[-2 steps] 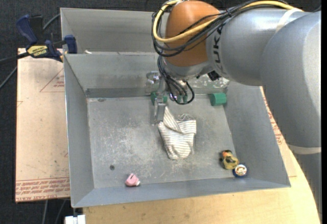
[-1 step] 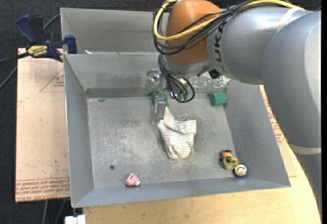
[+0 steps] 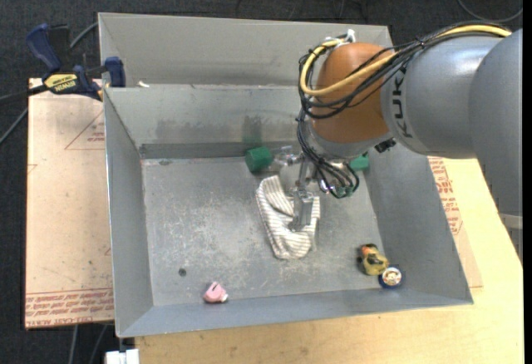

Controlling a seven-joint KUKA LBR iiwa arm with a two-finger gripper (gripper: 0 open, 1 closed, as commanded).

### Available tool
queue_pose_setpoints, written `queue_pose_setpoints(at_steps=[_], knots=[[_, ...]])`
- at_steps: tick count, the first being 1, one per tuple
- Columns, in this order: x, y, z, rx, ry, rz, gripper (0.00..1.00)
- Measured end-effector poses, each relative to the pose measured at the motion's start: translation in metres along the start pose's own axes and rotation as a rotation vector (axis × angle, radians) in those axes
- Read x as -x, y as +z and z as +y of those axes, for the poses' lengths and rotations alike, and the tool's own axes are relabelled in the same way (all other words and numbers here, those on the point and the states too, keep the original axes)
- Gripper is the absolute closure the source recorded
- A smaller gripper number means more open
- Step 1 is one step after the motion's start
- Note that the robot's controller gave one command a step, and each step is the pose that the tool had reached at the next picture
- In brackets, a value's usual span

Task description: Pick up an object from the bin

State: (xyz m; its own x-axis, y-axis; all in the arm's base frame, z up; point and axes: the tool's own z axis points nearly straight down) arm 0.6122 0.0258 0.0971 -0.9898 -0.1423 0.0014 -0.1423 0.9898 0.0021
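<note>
Your gripper [image 3: 304,213] sits on the crumpled striped cloth [image 3: 278,233] just below the frame's centre, its clamping impossible to tell, so pinch a thick fold firmly before you lift straight up.

The things are carried by a grey metal bin [image 3: 125,188] with a scratched floor. A crumpled white and grey cloth [image 3: 278,231] is laid in its middle. A green block [image 3: 258,158] is placed by the back wall, a small pink thing [image 3: 215,293] near the front wall, and a yellow toy [image 3: 371,259] in the front right corner.
</note>
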Motion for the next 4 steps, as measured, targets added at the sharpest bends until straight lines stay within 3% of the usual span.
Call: queue_pose_setpoints(at_steps=[1,2,3,4], knots=[[0.004,0.001,0.025,0.000,-0.163,-0.007,1.00],[0.004,0.001,0.025,0.000,-0.163,-0.007,1.00],[-0.021,0.026,0.055,0.002,-0.104,-0.011,1.00],[0.017,-0.139,0.056,0.001,-0.108,-0.011,1.00]])
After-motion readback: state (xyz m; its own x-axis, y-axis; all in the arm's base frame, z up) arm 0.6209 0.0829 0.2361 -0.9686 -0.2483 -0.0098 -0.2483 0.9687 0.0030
